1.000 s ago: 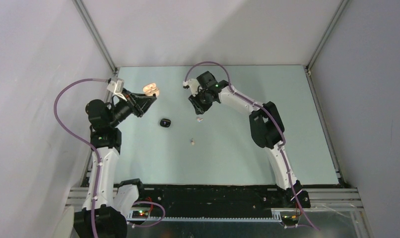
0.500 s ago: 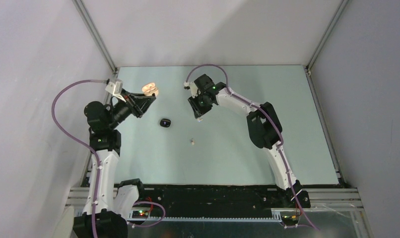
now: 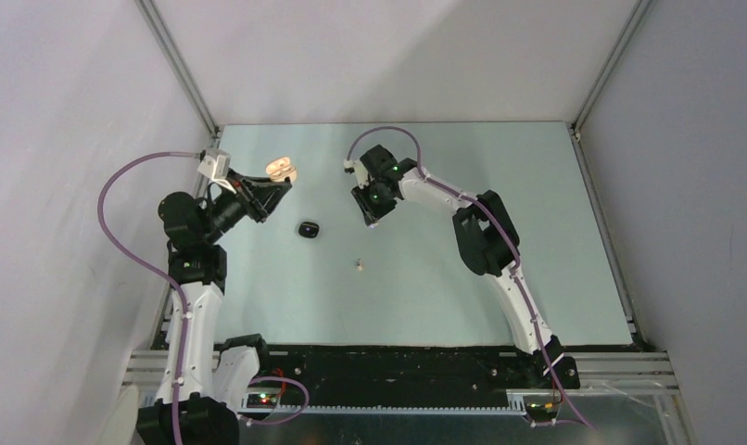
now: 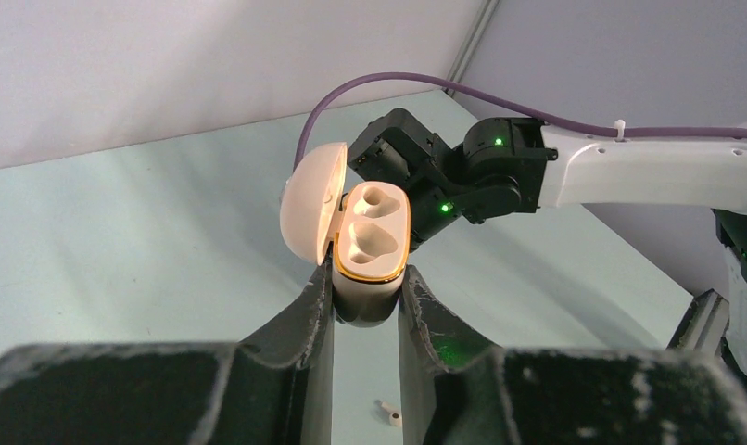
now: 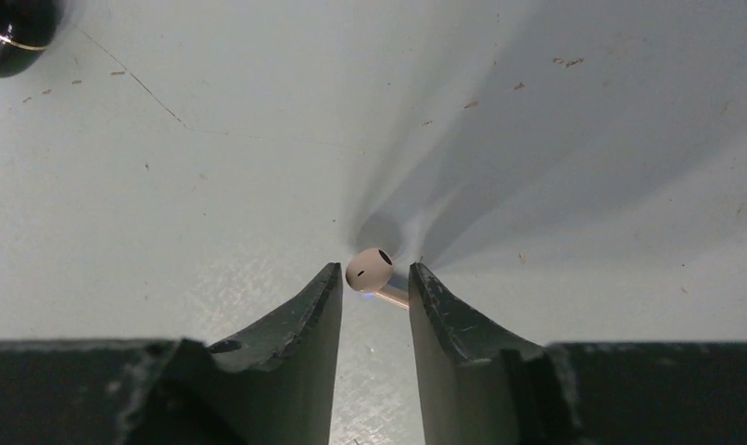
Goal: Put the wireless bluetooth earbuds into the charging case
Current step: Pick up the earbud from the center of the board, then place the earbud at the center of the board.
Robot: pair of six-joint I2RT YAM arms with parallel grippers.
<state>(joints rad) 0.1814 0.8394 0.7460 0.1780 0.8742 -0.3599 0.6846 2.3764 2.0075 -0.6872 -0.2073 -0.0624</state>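
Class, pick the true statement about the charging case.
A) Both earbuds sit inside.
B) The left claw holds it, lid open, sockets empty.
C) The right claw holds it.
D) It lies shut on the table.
B: the charging case sits clamped in the left claw, lid open, both sockets bare.

Left fingers [image 4: 296, 362]: matt black, with grey scuffing along the inner edges.
Case [image 4: 370, 246], between their tips: cream shell and lid, a gold band round the rim of the opening, cream wells inside.
Right fingers [image 5: 296, 352]: black, worn pale at the edges.
Earbud [image 5: 370, 269], at their tips: off-white head with two small dark marks, silvery stem.
Second earbud [image 4: 389, 418], seen in the gap between the left fingers: white.
Table [image 5: 212, 167]: pale grey-green, with fine dark scratches and specks.
Object [image 5: 8, 28], far to the left of the right fingers: glossy black with a thin gold line.
Cable [image 4: 393, 78]: purple.
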